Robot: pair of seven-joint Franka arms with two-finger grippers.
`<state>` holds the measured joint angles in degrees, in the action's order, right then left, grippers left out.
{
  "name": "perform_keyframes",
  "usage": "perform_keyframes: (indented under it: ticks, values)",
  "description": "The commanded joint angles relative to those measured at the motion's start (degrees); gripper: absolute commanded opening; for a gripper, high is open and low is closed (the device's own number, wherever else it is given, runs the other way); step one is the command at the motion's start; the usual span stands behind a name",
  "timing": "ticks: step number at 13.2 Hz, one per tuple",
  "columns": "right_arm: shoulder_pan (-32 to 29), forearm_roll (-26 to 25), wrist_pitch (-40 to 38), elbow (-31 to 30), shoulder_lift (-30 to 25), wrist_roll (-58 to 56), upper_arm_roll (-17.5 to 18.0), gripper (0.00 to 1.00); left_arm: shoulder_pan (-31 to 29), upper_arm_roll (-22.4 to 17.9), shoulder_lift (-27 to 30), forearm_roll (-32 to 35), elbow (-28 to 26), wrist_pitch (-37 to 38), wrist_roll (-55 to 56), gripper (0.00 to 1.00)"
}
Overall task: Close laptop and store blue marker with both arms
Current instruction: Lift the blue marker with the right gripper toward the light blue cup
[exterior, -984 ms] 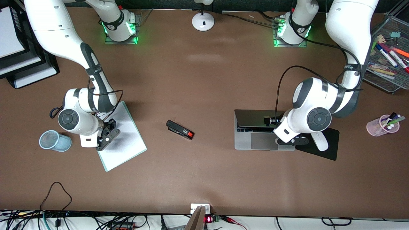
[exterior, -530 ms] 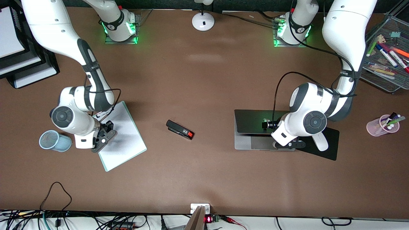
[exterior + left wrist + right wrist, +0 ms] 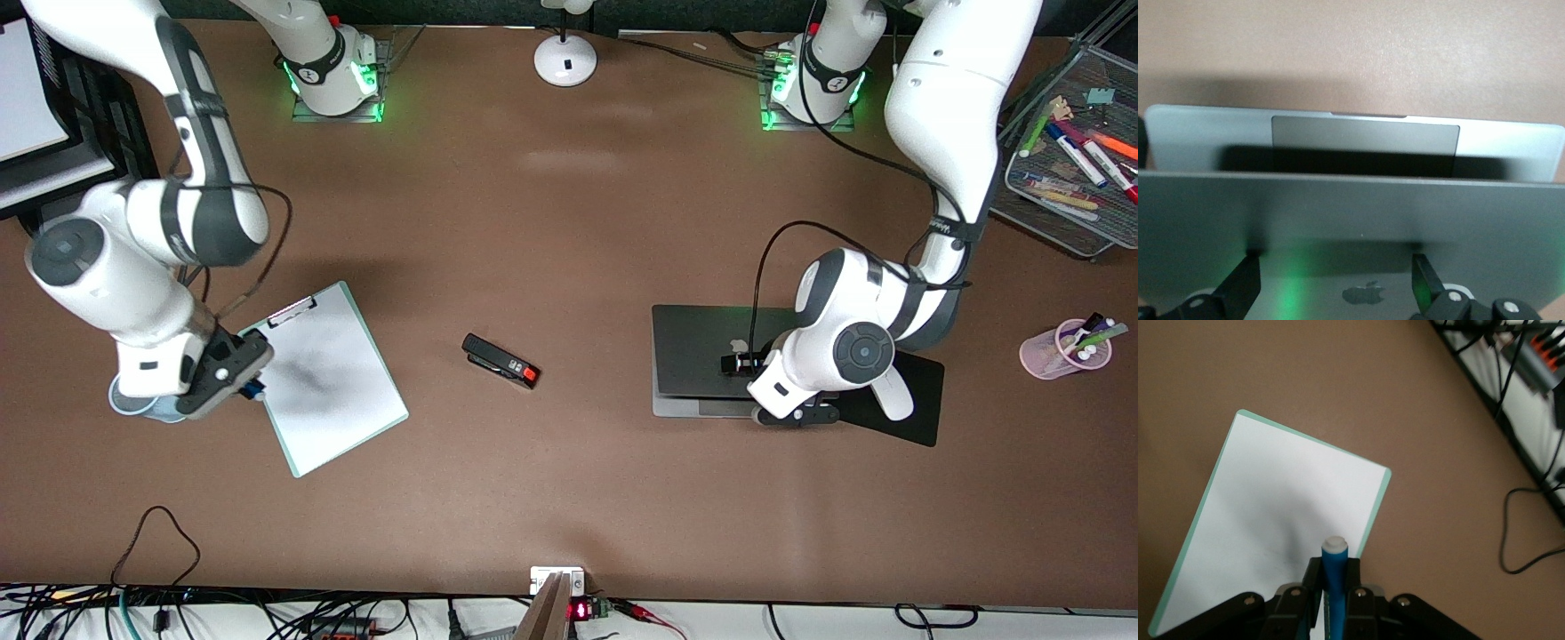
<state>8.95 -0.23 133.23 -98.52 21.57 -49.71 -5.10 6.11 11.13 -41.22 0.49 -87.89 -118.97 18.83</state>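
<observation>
The right arm reaches from its base toward its own end of the worktop, its hand (image 3: 233, 378) raised in the air, fingers (image 3: 1313, 581) clamped together. The left arm bends down, its hand (image 3: 782, 411) low with fingers (image 3: 1245, 283) spread wide apart.

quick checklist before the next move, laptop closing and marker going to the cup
1. Right pincer shut on the blue marker: ok.
2. Marker over the blue mesh cup: not ok, it hangs at the cup's rim beside the clipboard.
3. Laptop lid fully down: not ok, palm rest shows in the left wrist view.
4. Left pincer on the lid: ok.
5. Stapler away from both arms: ok.
</observation>
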Motion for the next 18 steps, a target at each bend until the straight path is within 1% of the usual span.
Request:
perform_keyframes:
  ticks: [1, 2, 3, 5, 7, 9, 12, 14, 16, 18]
  values:
    - [-1.8, 0.5, 0.2, -0.6, -2.9, -7.1, 0.3, 0.00, 0.3, -0.3, -2.6, 1.3, 2.4, -1.5, -0.4, 1.00]
    - [-2.5, 2.0, 0.1, -0.4, -3.8, -9.8, 0.3, 0.00, 0.3, -0.3, -3.1, 1.3, 2.4, -1.7, -0.4, 1.00]
    - [-3.1, 5.1, 0.1, -0.1, -4.3, -14.0, 0.3, 0.00, 0.2, -0.4, -3.5, 1.3, 2.4, -1.7, -0.4, 1.00]
    - [-4.7, 13.5, -0.1, 0.1, -4.5, -23.8, 0.3, 0.00, 0.1, -0.4, -4.1, 1.3, 2.4, -2.4, -0.4, 1.00]
    - [-6.2, 18.7, -0.3, 0.1, -4.6, -33.7, 0.2, 0.00, 0.0, -0.4, -4.7, 1.2, 2.5, -2.5, -0.4, 1.00]
    - [-7.8, 21.6, -0.7, 0.2, -4.7, -44.1, 0.3, 0.00, -0.6, -0.4, -3.5, 1.3, 3.3, -2.3, -0.4, 1.00]
    - [-11.1, 29.9, -7.8, 0.8, -4.3, -59.5, 0.2, 0.00, -0.8, -0.8, 1.2, 1.3, 4.7, 1.6, 0.0, 1.00]
    - [-12.9, 32.6, -10.7, 1.0, -4.0, -67.6, 0.2, 0.00, -1.6, -2.2, 5.6, 1.4, 4.7, 4.1, -0.2, 1.00]
    - [-14.3, 32.9, -13.9, 1.4, -3.8, -71.9, 0.2, 0.00, -3.9, -2.2, 10.4, 1.4, 4.4, 5.3, -0.5, 1.00]
    - [-16.2, 33.4, -16.6, 1.7, -3.5, -75.2, 0.3, 0.00, -4.5, -2.3, 14.5, 2.0, 4.6, 8.1, -0.5, 1.00]
